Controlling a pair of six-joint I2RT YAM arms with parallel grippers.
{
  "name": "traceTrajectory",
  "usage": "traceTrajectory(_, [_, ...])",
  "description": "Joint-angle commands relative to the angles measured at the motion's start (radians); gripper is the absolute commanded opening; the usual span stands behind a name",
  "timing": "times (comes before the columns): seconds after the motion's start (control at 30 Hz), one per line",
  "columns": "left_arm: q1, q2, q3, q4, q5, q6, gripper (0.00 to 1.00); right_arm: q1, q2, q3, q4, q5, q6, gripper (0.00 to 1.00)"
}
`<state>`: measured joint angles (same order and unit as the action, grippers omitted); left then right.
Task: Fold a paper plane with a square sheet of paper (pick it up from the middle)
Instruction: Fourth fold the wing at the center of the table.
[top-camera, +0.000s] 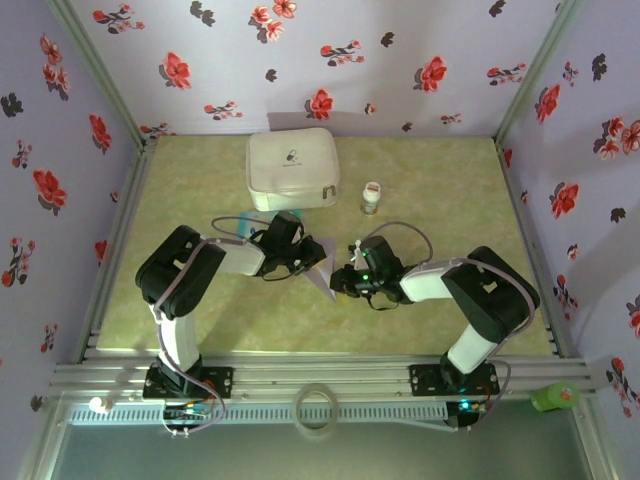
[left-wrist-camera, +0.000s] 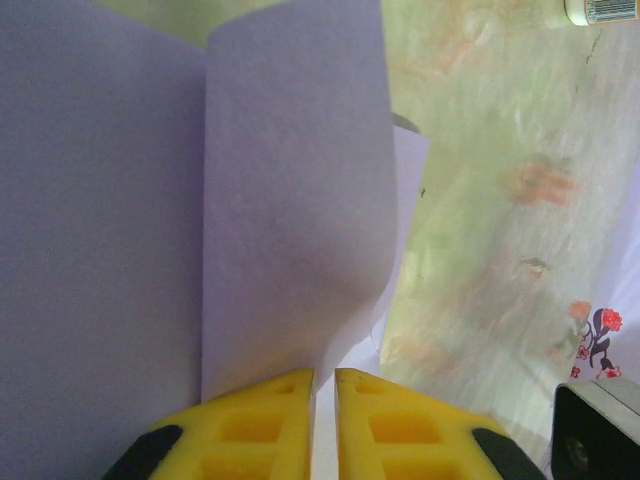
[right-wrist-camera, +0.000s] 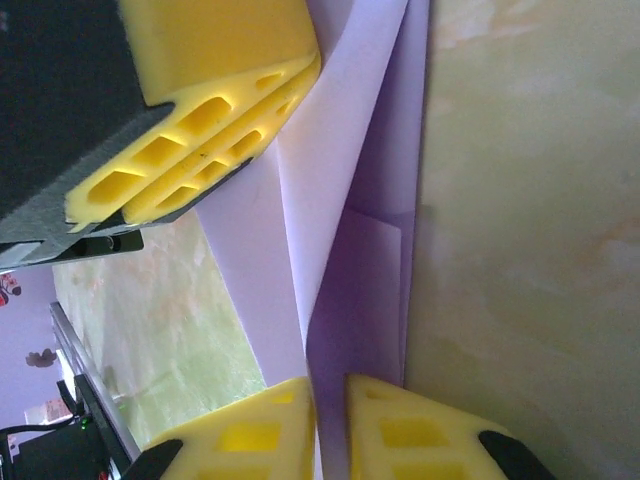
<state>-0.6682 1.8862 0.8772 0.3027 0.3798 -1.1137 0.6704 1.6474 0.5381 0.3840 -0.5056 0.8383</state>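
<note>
white zip case (top-camera: 291, 170) near back wall; small bottle (top-camera: 371, 198) just right.

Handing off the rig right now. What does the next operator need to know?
Left gripper: shut on the lavender sheet.
Right gripper: part open around the sheet's opposite edge.
Sheet: between the two grippers mid-table, in front of the white zip case.
Done: sheet gripped and folded over into layers.
Left: the remaining folds. It is not yet a finished plane.
</note>
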Motion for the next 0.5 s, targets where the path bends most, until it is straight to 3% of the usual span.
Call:
traceTrajectory(0.0, [0.007,0.034,0.007,-0.022,0.007,0.026,0.14,0.009,-0.003,-0.02,-0.123,0.028,0.0,0.12])
traceTrajectory(0.47, [0.007,0.038,-0.003,-0.011,0.007,0.02,0.14,0.009,-0.013,-0.071,-0.074,-0.029,0.061,0.15])
